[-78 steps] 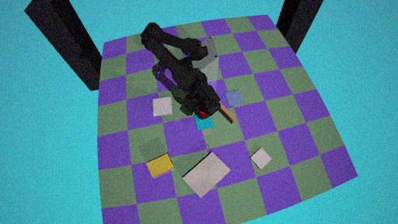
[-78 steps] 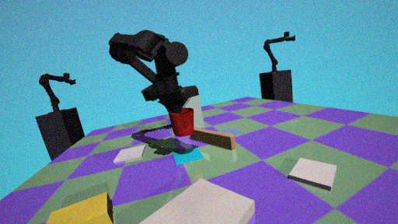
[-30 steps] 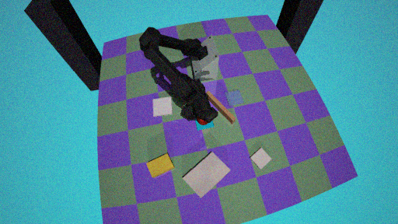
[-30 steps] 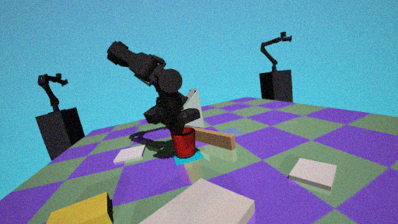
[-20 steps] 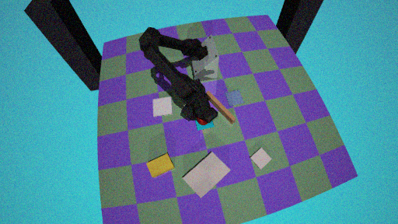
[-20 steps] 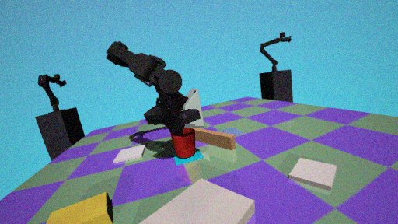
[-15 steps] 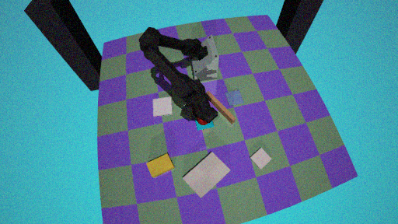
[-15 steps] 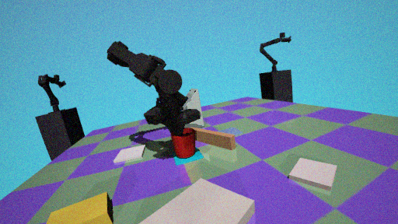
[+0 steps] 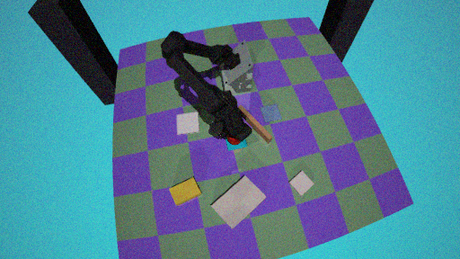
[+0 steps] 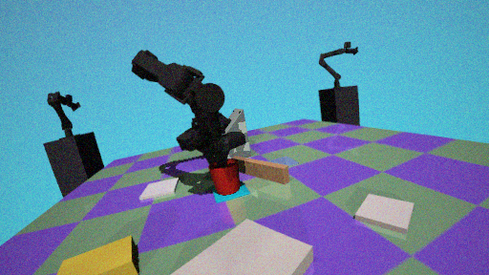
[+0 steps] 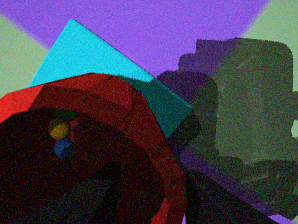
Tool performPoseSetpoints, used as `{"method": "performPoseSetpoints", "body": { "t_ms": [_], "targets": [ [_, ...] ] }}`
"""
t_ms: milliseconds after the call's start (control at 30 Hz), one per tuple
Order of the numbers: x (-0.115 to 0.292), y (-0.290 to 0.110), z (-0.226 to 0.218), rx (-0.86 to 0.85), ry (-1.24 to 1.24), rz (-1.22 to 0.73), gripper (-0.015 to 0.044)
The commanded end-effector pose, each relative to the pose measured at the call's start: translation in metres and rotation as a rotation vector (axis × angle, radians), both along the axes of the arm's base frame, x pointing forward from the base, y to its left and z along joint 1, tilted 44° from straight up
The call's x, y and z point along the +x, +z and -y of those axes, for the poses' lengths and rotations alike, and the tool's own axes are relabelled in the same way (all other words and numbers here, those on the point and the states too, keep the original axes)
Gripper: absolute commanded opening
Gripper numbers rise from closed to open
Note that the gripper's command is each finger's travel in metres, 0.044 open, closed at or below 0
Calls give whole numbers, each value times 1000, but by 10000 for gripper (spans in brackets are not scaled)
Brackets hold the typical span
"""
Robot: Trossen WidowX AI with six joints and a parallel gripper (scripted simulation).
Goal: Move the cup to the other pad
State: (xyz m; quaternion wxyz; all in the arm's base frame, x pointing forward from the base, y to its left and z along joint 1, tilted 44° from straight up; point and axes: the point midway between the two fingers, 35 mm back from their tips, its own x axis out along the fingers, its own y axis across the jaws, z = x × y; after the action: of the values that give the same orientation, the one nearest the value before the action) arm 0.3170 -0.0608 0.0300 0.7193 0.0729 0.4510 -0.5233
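The red cup (image 9: 233, 140) (image 10: 225, 178) (image 11: 127, 106) stands upright on the cyan pad (image 9: 237, 146) (image 10: 238, 192) (image 11: 80, 52). A yellow marble (image 11: 59, 131) and a blue marble (image 11: 64, 148) show inside it in the wrist view. My gripper (image 9: 230, 134) (image 10: 221, 161) (image 11: 153, 176) sits right over the cup's rim, with one finger inside the cup and one outside. The fingers are parted and stand off the cup wall. A pale blue pad (image 9: 271, 113) (image 10: 285, 161) lies further back to the right.
A wooden bar (image 9: 256, 124) (image 10: 263, 170) lies close beside the cup. White blocks (image 9: 187, 122) (image 9: 301, 183), a large white slab (image 9: 238, 200) and a yellow block (image 9: 184, 191) lie around. A grey plate (image 9: 238, 69) stands by the arm's base.
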Motion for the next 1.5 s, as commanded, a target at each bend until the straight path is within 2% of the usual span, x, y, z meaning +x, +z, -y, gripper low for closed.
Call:
{"method": "performPoseSetpoints", "body": {
  "t_ms": [0,833,1233,1467],
  "targets": [
    [2,5,-6,3,3,9,128],
    [-5,32,-32,0,7,7,128],
    [-4,33,-33,-5,8,-2,440],
    [-5,54,-54,0,8,2,440]
  ]
}}
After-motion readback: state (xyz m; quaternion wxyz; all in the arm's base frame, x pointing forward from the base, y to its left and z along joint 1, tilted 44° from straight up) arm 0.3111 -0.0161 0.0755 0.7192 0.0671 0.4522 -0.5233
